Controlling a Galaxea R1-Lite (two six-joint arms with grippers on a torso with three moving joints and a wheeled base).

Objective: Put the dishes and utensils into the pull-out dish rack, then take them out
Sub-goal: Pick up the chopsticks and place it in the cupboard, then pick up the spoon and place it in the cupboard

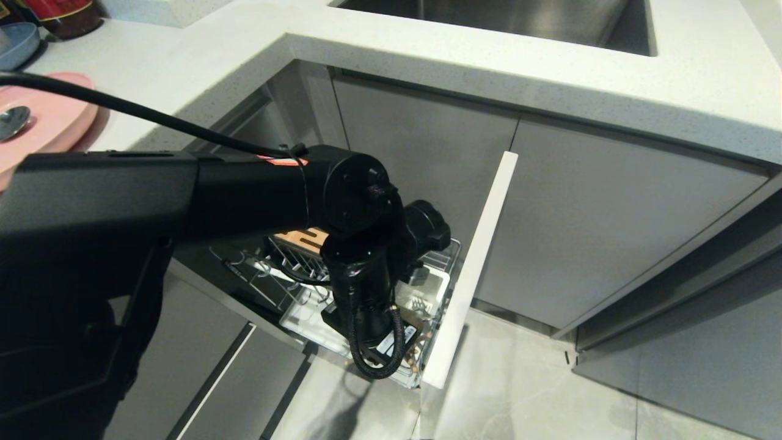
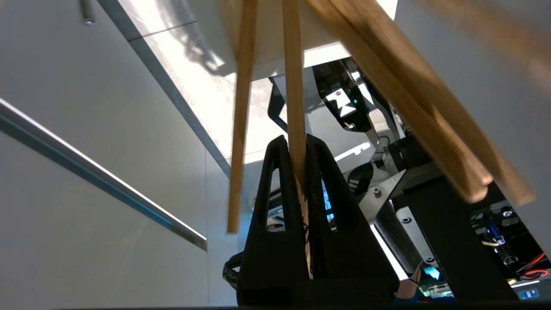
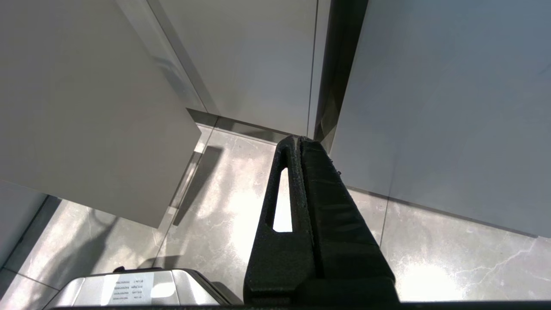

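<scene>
Chopstick (image 2: 295,86) clamped between left claw (image 2: 297,144) fingers, second stick (image 2: 240,120) just beside; arm bent down over rack (image 1: 431,256). Right claw (image 3: 299,140) closed, empty.

Speckled white countertop (image 1: 550,67), steel sink (image 1: 519,18) set into it, grey cabinet doors (image 1: 599,226), marbled grey floor (image 1: 525,391)

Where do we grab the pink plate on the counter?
Probably pinch the rim of the pink plate on the side nearest the counter edge, coming in low from the cabinet front. It lies flat, so only the rim offers a hold. A spoon rests on it, so keep it level. The left gripper is shut on a chopstick; free that first.
</scene>
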